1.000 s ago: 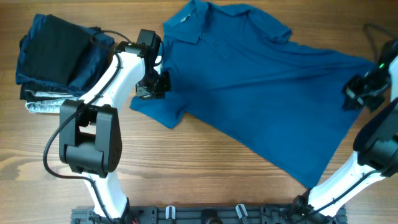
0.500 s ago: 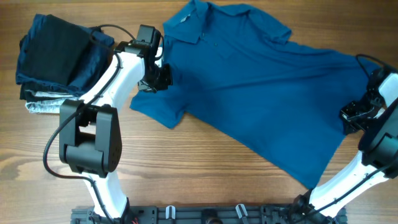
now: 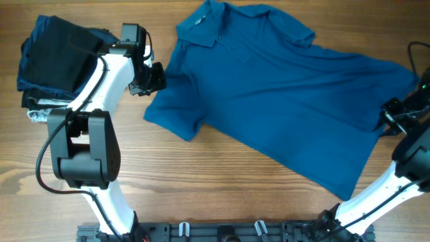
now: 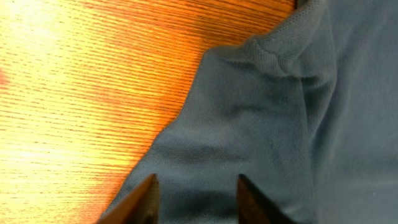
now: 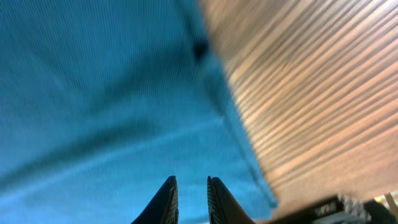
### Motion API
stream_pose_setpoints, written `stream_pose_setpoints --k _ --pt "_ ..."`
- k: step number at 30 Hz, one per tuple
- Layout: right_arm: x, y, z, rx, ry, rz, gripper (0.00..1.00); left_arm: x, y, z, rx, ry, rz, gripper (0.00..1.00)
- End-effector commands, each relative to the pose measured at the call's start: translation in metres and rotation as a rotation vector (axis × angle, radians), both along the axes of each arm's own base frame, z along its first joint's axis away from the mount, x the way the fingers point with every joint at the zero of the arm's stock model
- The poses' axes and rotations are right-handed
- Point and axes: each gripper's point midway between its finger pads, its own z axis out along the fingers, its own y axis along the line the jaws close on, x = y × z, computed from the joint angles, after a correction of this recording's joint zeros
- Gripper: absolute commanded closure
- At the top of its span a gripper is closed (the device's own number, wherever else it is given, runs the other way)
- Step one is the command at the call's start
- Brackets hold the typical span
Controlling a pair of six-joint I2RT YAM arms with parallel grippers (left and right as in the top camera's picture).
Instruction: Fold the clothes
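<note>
The clothes, a medium-blue polo shirt (image 3: 269,94), lie spread flat and slanted across the table, collar (image 3: 201,23) at the back. My left gripper (image 3: 152,77) hovers at the left sleeve's outer edge. In the left wrist view its jaws (image 4: 196,190) stand open over the sleeve fabric (image 4: 249,124), holding nothing. My right gripper (image 3: 395,114) sits at the shirt's right hem. In the right wrist view that gripper (image 5: 191,193) is parted by a narrow gap above the blue cloth (image 5: 93,93), with the hem edge and bare wood to the right.
A stack of darker folded garments (image 3: 60,60) lies at the back left, close behind the left arm. Wooden tabletop (image 3: 201,175) shows in front of the shirt. A cable (image 3: 420,50) runs along the far right edge.
Both grippers have opened and let go of the shirt. The left one drew back left off the sleeve; the right one moved toward the front along the hem's edge.
</note>
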Motion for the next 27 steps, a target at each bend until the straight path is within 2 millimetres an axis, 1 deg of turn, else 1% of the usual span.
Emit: stream_pose_setpoints --k 1,2,3,5,6,8,10,12,13,14,16,18,19,20,22,23,25,26,27 --pt "-0.028 0.043 -0.019 0.106 0.101 -0.024 0.82 0.001 0.005 0.007 0.019 -0.019 0.003 0.48" --pt "-0.035 0.051 -0.026 0.128 0.118 -0.024 0.82 0.000 0.005 0.007 0.024 -0.021 -0.014 0.47" --pt "-0.048 0.061 -0.038 0.157 0.143 -0.024 0.82 -0.001 0.004 0.006 0.029 -0.021 -0.040 0.46" --pt "-0.067 0.078 -0.054 0.195 0.165 -0.030 0.85 -0.002 0.004 0.004 0.035 -0.019 -0.068 0.48" --pt "-0.070 0.087 -0.061 0.222 0.151 -0.046 0.85 -0.002 0.004 0.003 0.035 -0.016 -0.068 0.49" --pt "-0.072 0.087 -0.076 0.196 0.129 -0.058 0.86 -0.003 0.004 -0.008 0.036 0.007 -0.068 0.53" --pt "-0.089 0.069 -0.086 0.070 0.206 -0.093 0.85 -0.006 0.001 -0.024 0.015 0.051 -0.073 0.54" --pt "-0.098 0.055 -0.086 0.016 0.239 -0.121 0.86 -0.010 -0.008 -0.035 -0.034 0.085 -0.081 0.57" --pt "-0.113 0.040 -0.084 -0.046 0.295 -0.168 0.86 -0.011 -0.010 -0.035 -0.051 0.090 -0.083 0.58" --pt "-0.123 0.031 -0.083 -0.080 0.332 -0.207 0.86 -0.012 -0.011 -0.035 -0.057 0.092 -0.084 0.58" --pt "-0.136 0.016 -0.081 -0.099 0.352 -0.274 0.85 -0.015 -0.013 -0.034 -0.065 0.102 -0.085 0.57" --pt "-0.143 -0.011 -0.069 -0.127 0.357 -0.335 0.84 -0.020 -0.018 -0.033 -0.099 0.123 -0.089 0.56" --pt "-0.144 -0.022 -0.062 -0.144 0.357 -0.341 0.83 -0.021 -0.020 -0.032 -0.109 0.126 -0.091 0.56" --pt "-0.140 -0.036 -0.054 -0.157 0.333 -0.329 0.83 -0.021 -0.021 -0.032 -0.112 0.127 -0.093 0.56" --pt "-0.122 -0.058 -0.040 -0.185 0.267 -0.330 0.82 -0.025 -0.029 -0.032 -0.119 0.140 -0.110 0.56" --pt "-0.114 -0.065 -0.035 -0.195 0.238 -0.318 0.80 -0.029 -0.034 -0.032 -0.125 0.153 -0.120 0.57" --pt "-0.099 -0.083 -0.024 -0.232 0.178 -0.312 0.77 -0.043 -0.051 -0.030 -0.133 0.194 -0.159 0.65" --pt "-0.087 -0.086 -0.020 -0.215 0.122 -0.308 0.76 -0.047 -0.056 -0.028 -0.131 0.202 -0.171 0.68" --pt "-0.071 -0.086 -0.016 -0.176 0.047 -0.292 0.76 -0.050 -0.061 -0.024 -0.130 0.198 -0.186 0.68"
